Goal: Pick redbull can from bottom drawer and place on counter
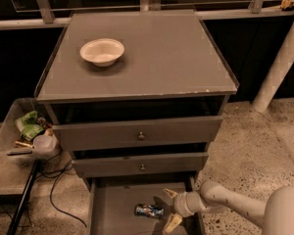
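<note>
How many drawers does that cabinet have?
3, stacked: top drawer, middle drawer below it, bottom drawer pulled furthest out, holding the redbull can, gripper open beside it.

text: none readable | redbull can [149, 210] print: apparently too small
</note>
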Motion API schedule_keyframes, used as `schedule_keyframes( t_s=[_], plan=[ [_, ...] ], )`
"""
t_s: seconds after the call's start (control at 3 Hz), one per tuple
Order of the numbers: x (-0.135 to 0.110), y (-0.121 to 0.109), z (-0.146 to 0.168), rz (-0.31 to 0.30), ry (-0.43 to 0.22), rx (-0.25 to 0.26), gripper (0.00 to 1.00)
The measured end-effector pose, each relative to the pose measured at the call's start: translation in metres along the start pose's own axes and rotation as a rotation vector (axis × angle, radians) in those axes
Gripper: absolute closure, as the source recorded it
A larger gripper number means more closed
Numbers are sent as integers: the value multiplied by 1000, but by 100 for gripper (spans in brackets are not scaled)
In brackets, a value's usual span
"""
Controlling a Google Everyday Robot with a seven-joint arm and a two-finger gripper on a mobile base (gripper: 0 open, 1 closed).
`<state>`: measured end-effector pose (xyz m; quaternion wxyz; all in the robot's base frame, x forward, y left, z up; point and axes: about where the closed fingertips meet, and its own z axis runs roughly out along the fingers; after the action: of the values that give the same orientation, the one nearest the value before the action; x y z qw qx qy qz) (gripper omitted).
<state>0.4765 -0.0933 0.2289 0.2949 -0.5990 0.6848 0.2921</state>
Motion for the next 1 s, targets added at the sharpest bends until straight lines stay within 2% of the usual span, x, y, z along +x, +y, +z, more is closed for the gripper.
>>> schedule_keyframes(
  t_s=[0.67, 1.0],
  plan=[
    [21, -5, 19, 31, -76, 49, 0],
    [29, -3, 37, 35, -97, 39, 0]
  ],
)
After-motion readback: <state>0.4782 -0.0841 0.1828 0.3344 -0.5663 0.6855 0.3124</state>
